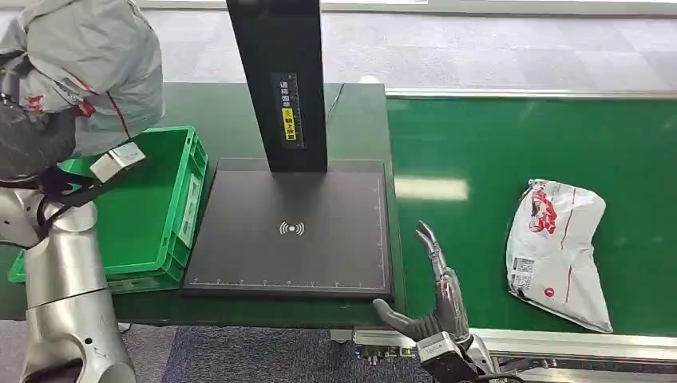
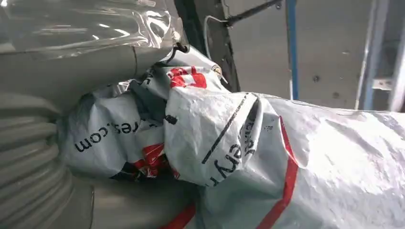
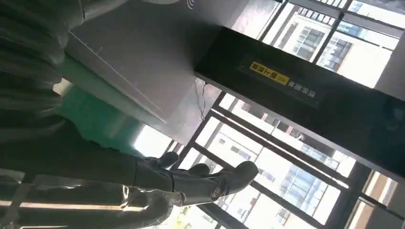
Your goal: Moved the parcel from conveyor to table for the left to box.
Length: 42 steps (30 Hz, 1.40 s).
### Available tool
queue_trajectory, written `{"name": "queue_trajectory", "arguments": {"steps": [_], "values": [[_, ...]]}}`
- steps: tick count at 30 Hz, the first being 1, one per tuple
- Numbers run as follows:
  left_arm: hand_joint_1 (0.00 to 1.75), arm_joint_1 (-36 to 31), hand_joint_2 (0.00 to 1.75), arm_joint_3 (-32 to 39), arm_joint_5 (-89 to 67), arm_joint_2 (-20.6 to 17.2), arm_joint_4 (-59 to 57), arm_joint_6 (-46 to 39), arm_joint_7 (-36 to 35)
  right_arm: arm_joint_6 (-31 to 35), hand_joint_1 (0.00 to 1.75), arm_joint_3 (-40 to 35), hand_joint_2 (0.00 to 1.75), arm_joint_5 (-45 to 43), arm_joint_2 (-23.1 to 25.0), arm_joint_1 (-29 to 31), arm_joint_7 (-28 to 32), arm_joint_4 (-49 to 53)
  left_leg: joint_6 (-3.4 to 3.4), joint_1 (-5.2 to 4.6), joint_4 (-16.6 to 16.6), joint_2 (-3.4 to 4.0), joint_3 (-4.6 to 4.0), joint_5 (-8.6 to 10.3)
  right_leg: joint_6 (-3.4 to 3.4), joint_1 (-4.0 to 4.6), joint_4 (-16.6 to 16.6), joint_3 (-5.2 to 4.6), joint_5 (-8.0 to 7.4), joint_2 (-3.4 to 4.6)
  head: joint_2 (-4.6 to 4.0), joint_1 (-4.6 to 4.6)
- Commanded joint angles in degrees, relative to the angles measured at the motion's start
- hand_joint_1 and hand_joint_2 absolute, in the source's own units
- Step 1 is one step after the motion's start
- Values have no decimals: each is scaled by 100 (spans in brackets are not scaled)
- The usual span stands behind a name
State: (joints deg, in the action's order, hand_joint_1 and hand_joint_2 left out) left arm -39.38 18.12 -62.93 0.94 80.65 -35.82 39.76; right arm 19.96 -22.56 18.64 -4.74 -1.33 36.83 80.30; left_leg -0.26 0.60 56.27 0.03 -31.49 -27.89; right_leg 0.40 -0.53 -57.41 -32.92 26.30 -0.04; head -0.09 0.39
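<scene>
My left arm is raised at the left and holds a crumpled grey-white parcel (image 1: 84, 68) with red print above the green crate (image 1: 156, 211). The parcel hides the fingers. In the left wrist view the same parcel (image 2: 229, 143) presses against my left hand (image 2: 38, 157). A second white parcel (image 1: 559, 247) with red print lies flat on the green conveyor belt (image 1: 495, 152) at the right. My right hand (image 1: 439, 295) stands open at the belt's near edge, left of that parcel and apart from it, fingers (image 3: 210, 179) stretched out and holding nothing.
A black scanner pad (image 1: 295, 231) with a tall black post (image 1: 279, 80) fills the middle of the dark green table (image 1: 359, 120), between crate and belt. The crate's floor looks bare. A metal rail (image 1: 575, 343) runs along the belt's front edge.
</scene>
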Motion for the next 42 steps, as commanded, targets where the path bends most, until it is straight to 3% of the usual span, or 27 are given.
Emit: {"name": "queue_trajectory", "arguments": {"steps": [1,6,8,10,13,15,16,17,18,19,27,36,37,38,39,40,42], "values": [[175,-391,175,211,-3,-63,-467,-418,24,-6,0,20,175,-11,8,32,-18,-35,1,3,2,-1,-2,-1,-2,4,2,1,0,-1,0,-2],[175,-584,175,318,-142,-45,-404,-418,24,3,0,41,175,-7,7,-14,-18,-17,-1,2,3,-6,-5,1,-3,3,0,-2,0,-6,0,-2],[175,-1146,175,784,-642,-134,-912,-418,13,30,0,60,175,11,15,-75,-17,-5,-2,7,12,-8,-16,0,-5,8,-6,-13,0,-8,0,-4],[175,-1599,175,1101,-1497,-359,-1349,-418,-426,53,0,69,175,26,29,-127,-16,43,-2,7,11,-8,-13,0,-4,8,-6,-11,1,-8,0,-2],[175,-2136,175,765,-2406,-1040,-2706,-418,-1798,148,0,90,175,124,23,-200,-66,155,-5,6,9,-4,-13,3,-8,7,-9,-13,-1,-4,0,0],[175,-2613,175,-467,-2707,-1754,-4591,-418,-3468,213,0,154,175,173,36,-285,-136,299,-7,4,4,-6,-6,6,-9,5,-9,-10,-1,-5,0,-2],[175,-2848,175,-822,-2707,-1836,-5170,-276,-3887,230,0,173,175,189,30,-326,-176,353,-9,5,4,-3,-3,7,-12,6,-9,-7,-2,-5,0,-4],[175,-3271,175,-1503,-2707,-1842,-5984,352,-4728,264,0,210,175,242,-1,-433,-264,488,-10,7,0,-3,-3,10,-17,8,-5,-9,-7,-6,0,-2],[175,-3495,175,-1745,-2707,-1670,-6489,2063,-5666,217,0,248,175,346,-37,-535,-366,614,-8,13,16,-46,-20,11,-14,14,-12,-9,4,-49,0,-2],[175,-3467,175,-2022,-2707,-1672,-6553,2255,-5952,159,0,247,175,387,-49,-550,-375,661,-9,17,21,-86,-29,18,-14,18,-13,-5,9,-88,0,-4],[175,-3305,175,-2418,-2707,-1994,-6735,2849,-6253,-163,0,211,175,544,81,-275,-414,426,-12,12,4,60,-16,6,-18,13,-2,-26,-26,56,0,2],[166,-3187,175,-2403,-2707,-2043,-6699,3195,-6279,-265,0,219,175,635,129,-262,-422,418,-14,11,2,43,-33,12,-16,12,-2,-48,-27,54,0,-2],[159,-3168,175,-2404,-2707,-2073,-6697,3172,-6272,-273,0,218,175,637,133,-257,-423,418,-14,11,3,43,-38,12,-15,12,-1,-52,-28,55,0,0],[124,-3145,175,-2366,-2678,-2088,-6692,3143,-6255,-281,0,221,175,640,139,-254,-425,420,-14,12,4,45,-34,11,-16,12,-2,-50,-27,57,0,0],[14,-3065,175,-2299,-2620,-2102,-6612,2869,-6158,-295,0,230,175,653,151,-264,-432,431,-15,11,4,47,-38,11,-14,12,-3,-53,-28,60,0,0],[0,-3034,175,-2254,-2577,-2104,-6603,2787,-6108,-298,0,233,175,657,156,-268,-434,436,-14,10,0,44,-33,13,-14,10,1,-48,-28,57,0,0],[0,-2924,175,-2032,-2342,-2054,-6591,2592,-5862,-296,0,256,175,672,158,-290,-442,453,-15,11,-1,47,-31,11,-15,11,1,-45,-27,59,0,-2]]}}
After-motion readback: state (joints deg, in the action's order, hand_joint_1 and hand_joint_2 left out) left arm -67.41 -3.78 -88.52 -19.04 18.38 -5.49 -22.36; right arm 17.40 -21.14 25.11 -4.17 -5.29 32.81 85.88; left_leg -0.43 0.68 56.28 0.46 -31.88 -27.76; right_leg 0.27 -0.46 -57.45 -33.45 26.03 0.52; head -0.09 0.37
